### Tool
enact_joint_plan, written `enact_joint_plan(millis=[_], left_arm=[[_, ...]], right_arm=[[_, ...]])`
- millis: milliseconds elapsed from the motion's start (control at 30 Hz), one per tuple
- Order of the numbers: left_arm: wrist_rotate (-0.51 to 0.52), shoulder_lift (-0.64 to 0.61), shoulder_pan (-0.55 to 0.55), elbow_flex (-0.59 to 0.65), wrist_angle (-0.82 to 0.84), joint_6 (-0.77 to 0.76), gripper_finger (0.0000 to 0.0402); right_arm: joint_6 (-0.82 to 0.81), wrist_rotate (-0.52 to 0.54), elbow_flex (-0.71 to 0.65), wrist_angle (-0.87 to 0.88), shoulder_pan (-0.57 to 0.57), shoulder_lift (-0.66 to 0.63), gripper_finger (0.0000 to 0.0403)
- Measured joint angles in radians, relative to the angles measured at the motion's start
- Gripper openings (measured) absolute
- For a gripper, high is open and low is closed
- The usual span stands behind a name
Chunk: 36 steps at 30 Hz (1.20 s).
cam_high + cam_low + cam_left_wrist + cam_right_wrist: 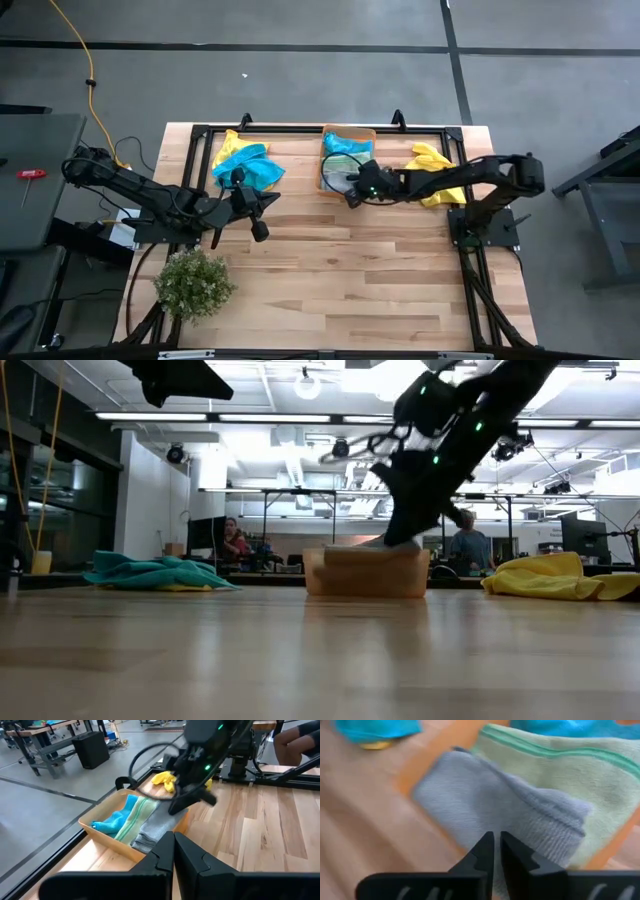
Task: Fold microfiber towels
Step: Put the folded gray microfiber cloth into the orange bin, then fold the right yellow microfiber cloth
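Towels sorted at three spots on wooden surface (340, 270). Right pincer (352, 193) over near edge of orange bin (326, 170), fingers nearly together with only a thin slit between them, nothing seen clamped. Directly beneath its tips: grey towel (510, 815), folded, lying partly over bin edge. Just beyond grey towel from the pincer: light green towel (570, 765), folded, with a darker green stripe near its border; past that, teal-blue towel (112, 822) at far side of bin. In low view, right arm descends from above onto bin (366, 572), a pale bit of cloth showing above bin rim at arm's tip.

Yellow towel (432, 170) crumpled on surface behind right pincer, under right arm's forearm, apart from bin.

Left pincer (262, 215) hovering above bare wood, well to the side of right pincer, fingers (165, 855) pressed fully together, holding nothing. Just beyond it toward back edge of surface: loose heap of teal-blue cloth (245, 168) with a yellow cloth (228, 140) showing at heap's edge. Heap well apart from bin.

Bushy green plant (193, 284) on near corner of surface, on the near side of left pincer, clear of all towels.

People visible in room behind surface, low view; too far off to tell more.
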<state>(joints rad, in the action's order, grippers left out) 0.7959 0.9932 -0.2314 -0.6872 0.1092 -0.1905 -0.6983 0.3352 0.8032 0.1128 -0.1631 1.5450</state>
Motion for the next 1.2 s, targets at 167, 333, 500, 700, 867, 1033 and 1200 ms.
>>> enact_joint_plan(millis=[167,333,500,700,867,1033,1200], left_arm=[[0.0,0.0,0.0,0.0,0.0,0.001,0.0],[0.0,0.0,0.0,0.0,0.0,0.002,0.0],[0.0,0.0,0.0,0.0,0.001,0.003,0.0],[0.0,0.0,0.0,0.0,0.008,0.004,0.0],[0.0,0.0,0.0,0.0,0.025,0.011,0.0],[-0.001,0.0,0.0,0.0,0.067,0.007,0.0],[-0.001,0.0,0.0,0.0,0.07,-0.023,0.0]], right_arm=[[-0.002,-0.078,0.0,-0.033,-0.046,0.08,0.0003],[-0.026,-0.127,0.005,-0.046,-0.073,0.115,0.0005],[0.006,-0.132,-0.002,-0.063,-0.074,0.075,0.0002],[0.092,-0.123,-0.001,0.003,-0.07,-0.101,0.0001],[0.151,0.063,-0.001,0.117,-0.003,-0.275,0.0],[0.177,0.274,-0.011,0.201,0.107,-0.376,0.0],[0.139,0.302,-0.21,0.093,0.145,-0.465,0.0]])
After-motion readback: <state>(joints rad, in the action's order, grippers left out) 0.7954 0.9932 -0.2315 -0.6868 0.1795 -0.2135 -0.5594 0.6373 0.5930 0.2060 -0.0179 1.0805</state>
